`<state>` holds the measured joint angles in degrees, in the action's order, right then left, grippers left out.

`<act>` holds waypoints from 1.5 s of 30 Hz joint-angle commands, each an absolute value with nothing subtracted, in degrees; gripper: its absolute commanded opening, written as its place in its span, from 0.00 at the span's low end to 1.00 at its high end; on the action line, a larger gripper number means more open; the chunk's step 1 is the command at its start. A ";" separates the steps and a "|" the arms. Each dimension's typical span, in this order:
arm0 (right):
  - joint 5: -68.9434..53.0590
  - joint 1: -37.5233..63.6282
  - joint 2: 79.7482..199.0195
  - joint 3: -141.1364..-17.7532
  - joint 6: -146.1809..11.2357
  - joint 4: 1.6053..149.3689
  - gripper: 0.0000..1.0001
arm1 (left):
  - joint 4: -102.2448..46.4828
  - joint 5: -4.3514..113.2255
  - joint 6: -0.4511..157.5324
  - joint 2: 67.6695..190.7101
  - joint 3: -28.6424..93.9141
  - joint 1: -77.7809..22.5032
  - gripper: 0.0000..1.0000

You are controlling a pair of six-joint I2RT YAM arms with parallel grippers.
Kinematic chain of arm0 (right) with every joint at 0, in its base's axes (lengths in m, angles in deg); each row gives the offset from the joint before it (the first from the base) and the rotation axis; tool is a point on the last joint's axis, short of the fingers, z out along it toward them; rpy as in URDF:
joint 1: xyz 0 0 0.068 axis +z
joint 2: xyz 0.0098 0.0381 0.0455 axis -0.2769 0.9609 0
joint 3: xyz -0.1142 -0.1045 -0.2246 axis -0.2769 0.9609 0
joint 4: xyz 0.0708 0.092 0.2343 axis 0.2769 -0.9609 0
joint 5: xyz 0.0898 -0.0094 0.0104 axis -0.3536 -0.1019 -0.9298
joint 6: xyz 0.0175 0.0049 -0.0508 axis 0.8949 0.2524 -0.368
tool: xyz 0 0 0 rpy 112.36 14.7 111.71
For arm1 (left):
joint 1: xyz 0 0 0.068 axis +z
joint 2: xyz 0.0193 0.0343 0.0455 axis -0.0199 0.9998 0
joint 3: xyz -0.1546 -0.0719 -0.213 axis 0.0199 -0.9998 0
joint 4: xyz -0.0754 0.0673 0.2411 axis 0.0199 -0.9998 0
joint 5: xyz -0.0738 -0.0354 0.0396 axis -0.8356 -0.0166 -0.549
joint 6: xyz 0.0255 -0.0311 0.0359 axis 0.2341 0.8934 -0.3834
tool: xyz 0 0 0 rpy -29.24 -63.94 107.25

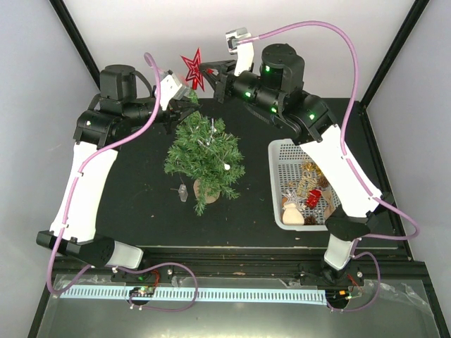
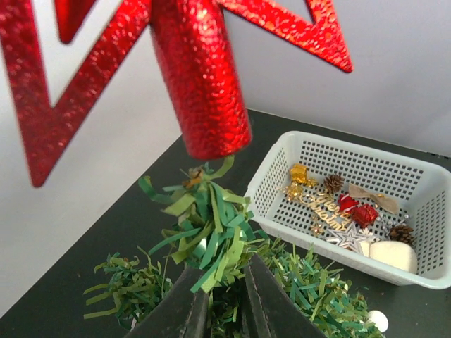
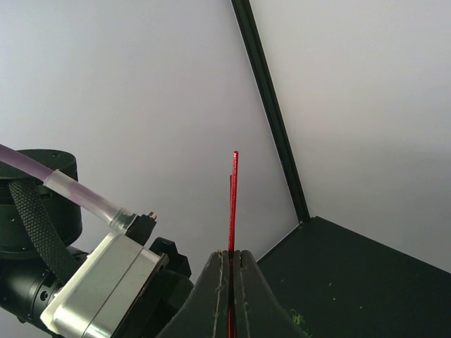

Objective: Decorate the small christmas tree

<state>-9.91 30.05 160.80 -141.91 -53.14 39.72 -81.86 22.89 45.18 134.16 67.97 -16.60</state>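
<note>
The small christmas tree (image 1: 204, 158) stands on its base mid-table (image 1: 141, 204), left of a white basket (image 1: 276, 184) of ornaments. Its top sprig is pinched between the nearly closed fingers of the left gripper (image 2: 225, 282). A red star (image 1: 192, 70) is clamped by its thin edge in the fully closed right gripper (image 3: 231, 264), just above that tip and not yet seated.

A miss is possible. If the star's hollow stem (image 2: 204, 84) is lowered off-line, the floppy sprig could be crushed or the tree tipped.

Stem mouth and sprig are shown together only by the left wrist view. In the right wrist view the star is seen edge-on. The whole tree is seen only from above.
</note>
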 commanded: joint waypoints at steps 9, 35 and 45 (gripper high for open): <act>-11.32 29.75 162.10 -143.82 -51.89 41.62 0.01 | -82.63 21.75 44.81 134.55 69.20 -17.00 0.12; -10.32 29.88 160.97 -143.24 -55.36 36.08 0.01 | -82.81 22.02 44.46 134.20 68.92 -16.96 0.12; -11.64 29.97 160.77 -144.15 -58.38 33.26 0.01 | -82.92 22.23 44.39 134.11 68.40 -16.96 0.12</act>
<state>-11.02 30.05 161.83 -142.59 -56.03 36.12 -82.04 22.60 45.14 134.16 67.97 -16.60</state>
